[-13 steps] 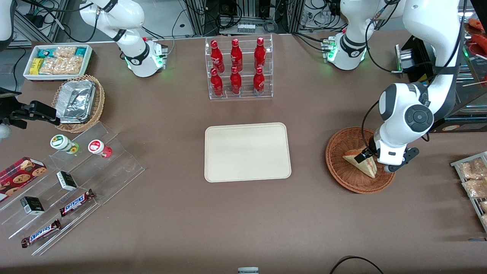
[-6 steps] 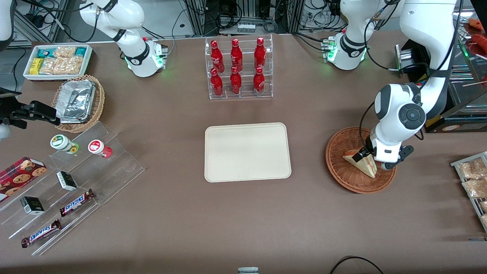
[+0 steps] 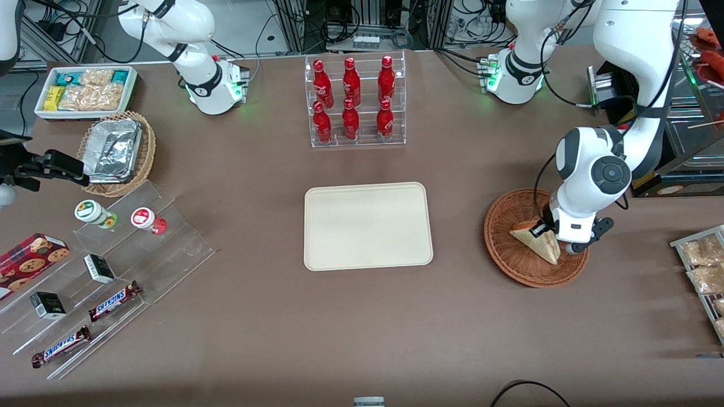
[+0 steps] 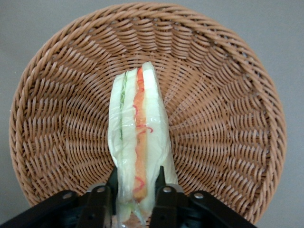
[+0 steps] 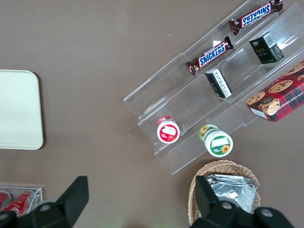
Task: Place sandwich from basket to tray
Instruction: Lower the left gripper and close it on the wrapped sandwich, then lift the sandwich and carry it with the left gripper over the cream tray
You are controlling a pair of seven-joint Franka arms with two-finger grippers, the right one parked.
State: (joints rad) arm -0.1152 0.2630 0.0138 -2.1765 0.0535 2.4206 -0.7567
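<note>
The sandwich (image 3: 536, 241), a wrapped pale wedge with orange and green filling (image 4: 140, 137), lies in the round reddish-brown wicker basket (image 3: 503, 257) toward the working arm's end of the table. My left gripper (image 3: 546, 233) is down over the basket (image 4: 61, 95). In the wrist view the gripper (image 4: 137, 183) has its two black fingers against both sides of the sandwich's wide end, pinching the wrap, so it is shut on it. The sandwich still rests on the basket floor. The cream tray (image 3: 367, 226) sits bare at the table's middle, beside the basket.
A clear rack of red bottles (image 3: 354, 102) stands farther from the camera than the tray. Toward the parked arm's end are a foil-filled wicker basket (image 3: 116, 152), a white snack bin (image 3: 85, 90) and an acrylic shelf with candy bars (image 3: 107, 265). Snack packets (image 3: 704, 265) lie beside the basket.
The left arm's wrist has shifted slightly toward the tray and settled lower over the sandwich. The sandwich has stayed in the basket.
</note>
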